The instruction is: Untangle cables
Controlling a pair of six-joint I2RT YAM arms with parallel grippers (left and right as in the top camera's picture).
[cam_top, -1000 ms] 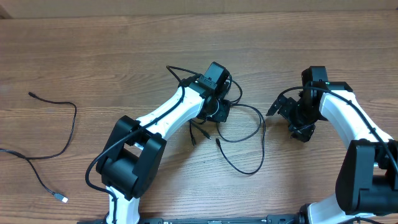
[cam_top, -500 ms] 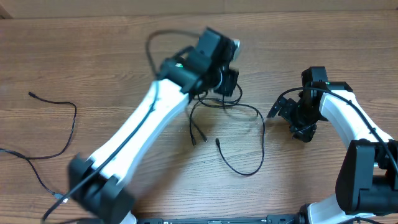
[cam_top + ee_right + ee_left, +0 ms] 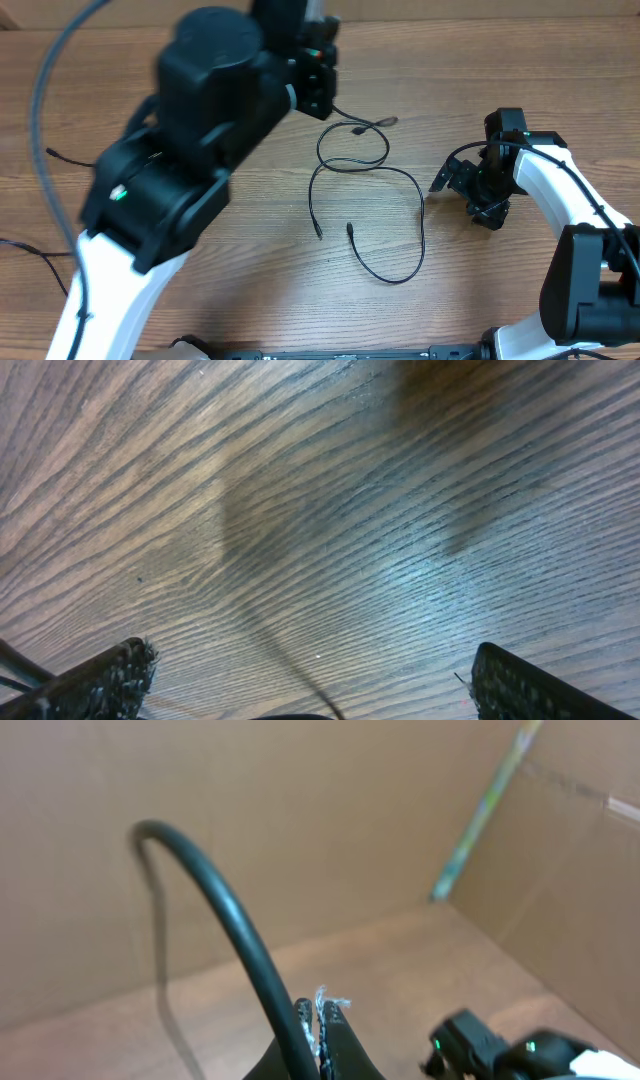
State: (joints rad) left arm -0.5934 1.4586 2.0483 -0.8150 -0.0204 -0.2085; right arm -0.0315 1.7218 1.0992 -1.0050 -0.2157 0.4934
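Thin black cords with plug ends [image 3: 422, 230] lie looped mid brown wooden bench [image 3: 520, 70]. Left claw [image 3: 318, 1018] pinched shut, raised; we cannot tell if cord caught. Right claw [image 3: 468, 192] wide open, empty, just right of loop, nearer; loop's long axis runs left-to-right.

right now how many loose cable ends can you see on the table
4 cable ends: one at the far side, two mid-table, one at far left. The left arm may hide more.

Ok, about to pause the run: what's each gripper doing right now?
Left gripper: closed, pinching a black cable.
Right gripper: open, holding nothing.
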